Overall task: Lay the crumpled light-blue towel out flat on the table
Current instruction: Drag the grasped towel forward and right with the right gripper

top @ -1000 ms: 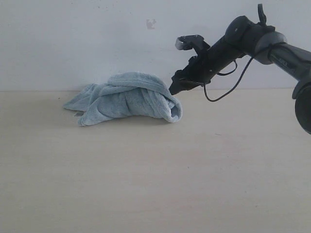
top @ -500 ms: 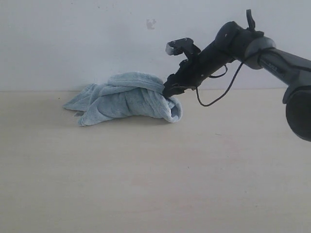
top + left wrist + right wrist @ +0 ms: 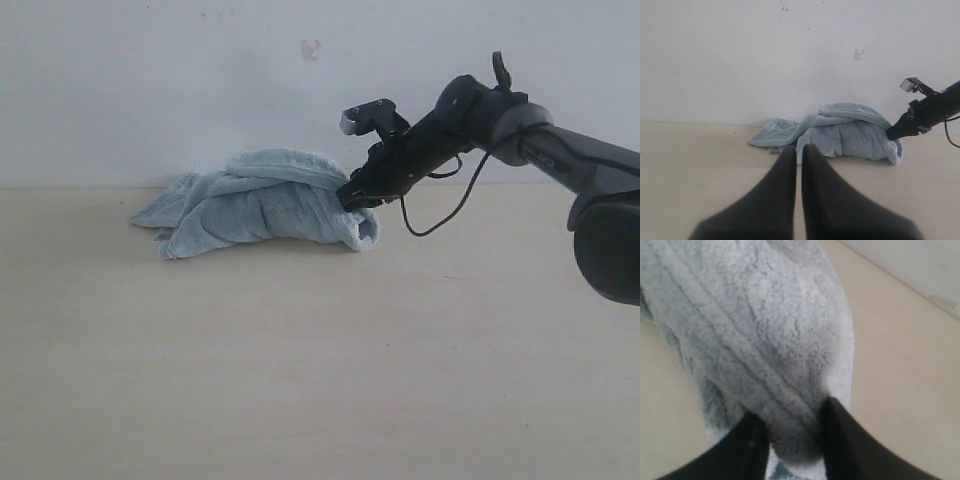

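The towel (image 3: 255, 212) lies crumpled toward 11 o'clock on the table (image 3: 320, 380). The right gripper (image 3: 352, 198) meets its 3 o'clock end — jaws clamped on a plush fold. The left gripper (image 3: 800, 148) hangs well apart, jaws together; a white patch — possibly a label (image 3: 774, 150) — shows at the heap's edge.

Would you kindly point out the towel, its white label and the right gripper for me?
towel (image 3: 255, 210): exterior view, middle of the crumpled heap.
white label (image 3: 773, 150): left wrist view, middle of the small tag at the towel's hem.
right gripper (image 3: 352, 198): exterior view, between its jaws at the towel's right end.
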